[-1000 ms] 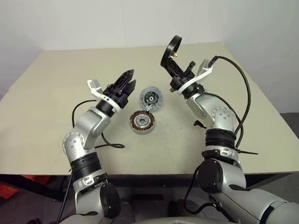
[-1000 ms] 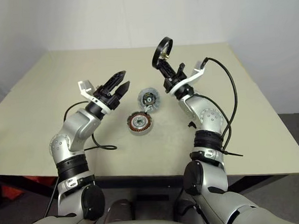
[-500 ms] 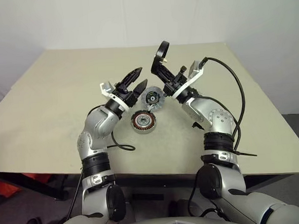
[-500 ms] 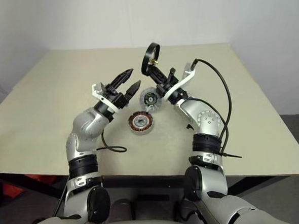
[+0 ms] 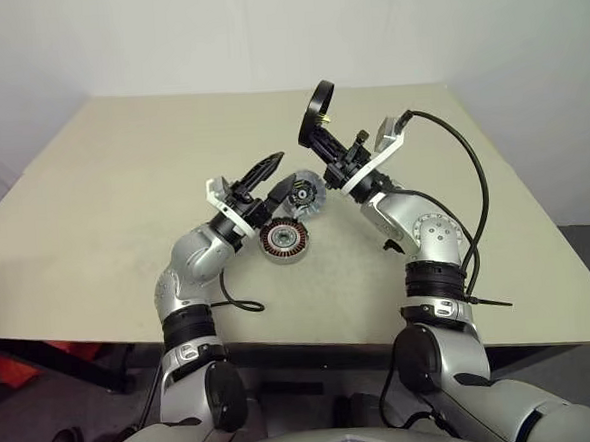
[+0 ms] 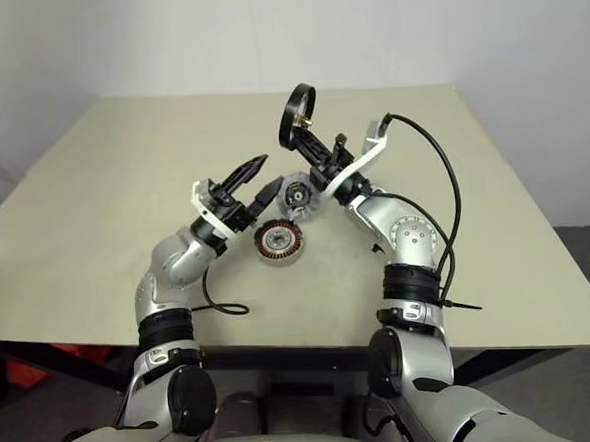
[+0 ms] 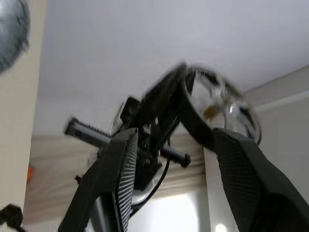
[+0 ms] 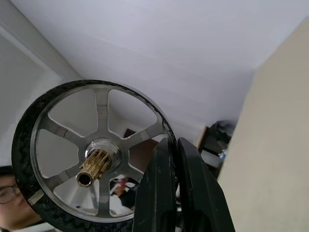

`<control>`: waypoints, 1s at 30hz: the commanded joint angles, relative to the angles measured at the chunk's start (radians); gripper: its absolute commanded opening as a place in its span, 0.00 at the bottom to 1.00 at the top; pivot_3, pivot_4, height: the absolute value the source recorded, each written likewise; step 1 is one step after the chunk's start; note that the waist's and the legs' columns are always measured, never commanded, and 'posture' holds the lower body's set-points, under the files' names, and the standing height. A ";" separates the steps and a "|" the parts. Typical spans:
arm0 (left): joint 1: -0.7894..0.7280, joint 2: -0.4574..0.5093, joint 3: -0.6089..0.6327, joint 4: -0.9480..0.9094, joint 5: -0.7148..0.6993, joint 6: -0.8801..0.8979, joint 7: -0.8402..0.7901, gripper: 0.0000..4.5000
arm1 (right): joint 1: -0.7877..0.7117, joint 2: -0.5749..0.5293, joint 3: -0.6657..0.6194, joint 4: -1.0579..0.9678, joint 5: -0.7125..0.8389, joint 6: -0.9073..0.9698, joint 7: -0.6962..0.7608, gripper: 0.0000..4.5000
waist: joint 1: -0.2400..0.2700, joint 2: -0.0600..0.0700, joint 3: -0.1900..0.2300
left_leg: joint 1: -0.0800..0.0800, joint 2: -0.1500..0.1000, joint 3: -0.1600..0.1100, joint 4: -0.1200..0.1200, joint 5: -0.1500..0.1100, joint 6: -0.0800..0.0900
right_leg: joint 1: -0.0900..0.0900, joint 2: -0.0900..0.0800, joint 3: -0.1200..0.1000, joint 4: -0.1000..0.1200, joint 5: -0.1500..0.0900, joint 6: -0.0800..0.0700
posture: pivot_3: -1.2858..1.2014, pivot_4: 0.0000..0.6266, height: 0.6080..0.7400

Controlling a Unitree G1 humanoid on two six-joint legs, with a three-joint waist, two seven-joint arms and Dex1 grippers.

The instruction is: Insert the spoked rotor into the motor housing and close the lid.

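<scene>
1. Beige table (image 5: 94,213) against a plain white wall, seen from above over both arms.
2. Held high above the table's middle: one spoked rotor (image 5: 318,107), dark rim pinched at its edge between the pressed-together fingers of the right gripper (image 5: 326,137). Turned on edge, with the brass hub (image 8: 94,167) sticking out sideways; probably kept up there so the other hand can reach it or so it can be turned flat before going down.
3. Resting flat on the table below and between the arms: one motor housing (image 5: 282,241), open side up, copper windings showing. Looks ready to receive the rotor; nothing inside it yet.
4. Just behind the housing, partly hidden by the left arm's fingers: one lid (image 5: 302,194), lying near enough to grab afterwards, still off.
5. Raised close beside the rotor, above the housing: left gripper (image 5: 268,180), fingers spread with nothing between them. From its own wrist camera, rotor and right-hand fingers framed in the gap between its pads (image 7: 126,164), which suggests lining up for a handover or a steadying grip; no contact visible.
6. Count: one rotor, one housing, one lid, two grippers, one black cable (image 5: 242,303) looping on the table by the left arm.
</scene>
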 commanded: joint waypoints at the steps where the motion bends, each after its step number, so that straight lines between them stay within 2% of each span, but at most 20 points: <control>1: -0.094 0.049 -0.157 -0.140 0.067 0.008 -0.058 0.58 | -0.006 -0.019 0.020 -0.046 -0.027 -0.024 0.031 0.04 | 0.004 -0.001 0.001 | -0.001 0.000 0.000 0.000 0.000 0.000 | 0.000 0.000 0.000 0.000 0.000 0.000 | 0.52 0.00 1.00; 3: -0.098 0.095 -0.200 -0.172 0.112 -0.005 -0.094 0.58 | -0.006 -0.024 0.027 -0.043 -0.043 -0.031 0.040 0.04 | 0.003 -0.001 0.000 | -0.001 0.000 -0.001 0.001 0.000 0.000 | -0.001 0.000 -0.001 0.001 0.000 0.000 | 0.52 0.00 1.00; 6: -0.108 0.236 -0.305 -0.280 0.322 0.006 -0.207 0.58 | -0.007 -0.025 0.032 -0.040 -0.056 -0.038 0.051 0.04 | -0.006 0.000 0.000 | 0.001 0.000 0.000 0.000 0.000 0.000 | 0.000 0.000 0.000 0.002 0.000 0.000 | 0.52 0.00 1.00; 12: -0.089 0.572 -0.592 -0.532 0.783 -0.056 -0.484 0.58 | -0.018 -0.026 0.042 -0.027 -0.084 -0.055 0.068 0.04 | -0.004 0.000 0.000 | 0.005 0.001 -0.001 -0.002 0.002 -0.003 | -0.002 0.000 -0.001 0.003 0.000 0.001 | 0.52 0.00 1.00; 15: -0.086 0.667 -0.699 -0.607 0.951 -0.121 -0.584 0.58 | -0.021 -0.024 0.045 -0.021 -0.095 -0.061 0.075 0.04 | 0.000 0.000 0.000 | 0.005 0.000 -0.001 -0.002 0.002 -0.003 | -0.002 -0.001 0.000 0.003 0.000 0.001 | 0.52 0.00 1.00; 18: -0.099 0.705 -0.774 -0.640 1.093 -0.189 -0.648 0.58 | -0.021 -0.021 0.047 -0.023 -0.102 -0.062 0.077 0.04 | -0.001 0.000 0.000 | 0.005 0.000 -0.001 -0.001 0.002 -0.003 | -0.002 -0.001 0.000 0.003 0.000 0.001 | 0.52 0.00 1.00; 22: -0.152 0.775 -0.937 -0.662 1.418 -0.368 -0.699 0.58 | -0.023 -0.020 0.052 -0.022 -0.110 -0.063 0.079 0.04 | -0.004 0.000 0.000 | 0.006 0.000 0.000 -0.001 0.002 -0.004 | -0.001 0.000 0.000 0.005 0.000 0.000 | 0.52 0.00 1.00; 24: -0.166 0.796 -0.979 -0.669 1.528 -0.446 -0.732 0.58 | -0.024 -0.020 0.053 -0.021 -0.113 -0.063 0.079 0.04 | -0.004 0.000 0.000 | 0.007 0.001 -0.001 -0.001 0.003 -0.005 | -0.001 0.000 0.000 0.005 -0.001 -0.001 | 0.52 0.00 1.00; 27: -0.175 0.791 -0.981 -0.682 1.619 -0.522 -0.773 0.58 | -0.024 -0.022 0.052 -0.020 -0.116 -0.063 0.079 0.04 | -0.005 0.000 0.000 | 0.006 0.000 0.000 -0.001 0.003 -0.005 | -0.001 0.000 0.000 0.005 -0.001 -0.001 | 0.52 0.00 1.00; 30: -0.169 0.764 -0.947 -0.691 1.646 -0.554 -0.806 0.58 | -0.023 -0.023 0.051 -0.019 -0.119 -0.062 0.079 0.04 | -0.006 0.000 0.000 | 0.006 0.000 0.000 -0.001 0.003 -0.005 | -0.001 0.000 0.000 0.005 -0.002 -0.004 | 0.52 0.00 1.00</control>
